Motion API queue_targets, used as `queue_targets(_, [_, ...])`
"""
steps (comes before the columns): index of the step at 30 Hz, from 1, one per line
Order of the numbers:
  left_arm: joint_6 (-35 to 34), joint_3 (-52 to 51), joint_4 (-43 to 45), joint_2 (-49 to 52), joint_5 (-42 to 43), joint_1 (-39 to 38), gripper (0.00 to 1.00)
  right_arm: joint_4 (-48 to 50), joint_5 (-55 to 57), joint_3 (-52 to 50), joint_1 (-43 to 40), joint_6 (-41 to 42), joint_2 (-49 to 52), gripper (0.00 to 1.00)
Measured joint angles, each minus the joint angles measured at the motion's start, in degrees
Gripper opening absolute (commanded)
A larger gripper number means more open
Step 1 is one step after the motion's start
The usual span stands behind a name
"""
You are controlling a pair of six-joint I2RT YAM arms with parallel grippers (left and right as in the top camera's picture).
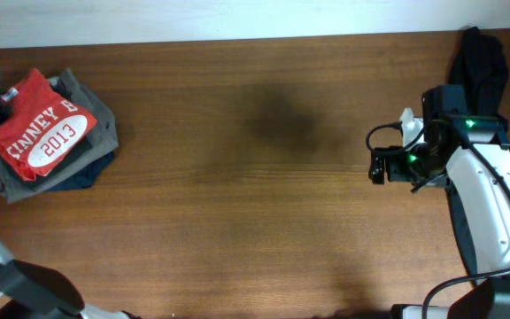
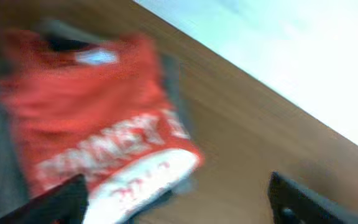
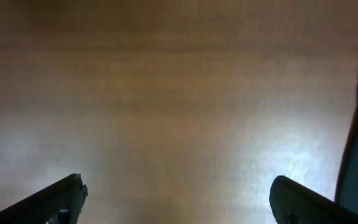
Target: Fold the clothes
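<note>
Folded red-orange T-shirt (image 1: pixel 41 133) tops a grey garment pile (image 1: pixel 98 113) at the wooden worktop's (image 1: pixel 255 204) left end; black garment (image 1: pixel 481 62) at its far-right corner. The left gripper (image 2: pixel 178 202) and right gripper (image 3: pixel 178 200) gape wide, empty.

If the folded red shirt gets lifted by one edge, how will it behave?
The red shirt looks soft and limp, so it would probably droop and unfold. Lying atop the grey garment, it would likely slide off if pushed.

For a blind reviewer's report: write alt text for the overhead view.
A folded red T-shirt tops a pile of clothes at the left end of the table. A black garment lies at the far right corner, near the right gripper, open above bare wood.
</note>
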Motion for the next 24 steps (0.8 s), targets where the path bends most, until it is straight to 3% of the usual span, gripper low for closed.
queue_targets(6, [2.47, 0.00, -6.05, 0.02, -1.86, -13.14, 0.99, 10.86, -5.46, 0.02, 0.00, 0.09, 0.00, 0.99])
queue_targets(10, [4.87, 0.00, -11.56, 0.04, -4.87, -21.33, 0.99, 12.74, -9.11, 0.02, 0.00, 0.11, 0.00, 0.99])
queue_targets(16, [6.78, 0.00, -22.56, 0.04, -7.58, -29.40, 0.99, 7.34, -10.88, 0.11, 0.00, 0.07, 0.00, 0.99])
queue_targets(24, [7.04, -0.04, -35.43, -0.20, -10.14, -30.29, 0.99, -1.49, -6.99, 0.13, 0.00, 2.86, -4.50, 0.99])
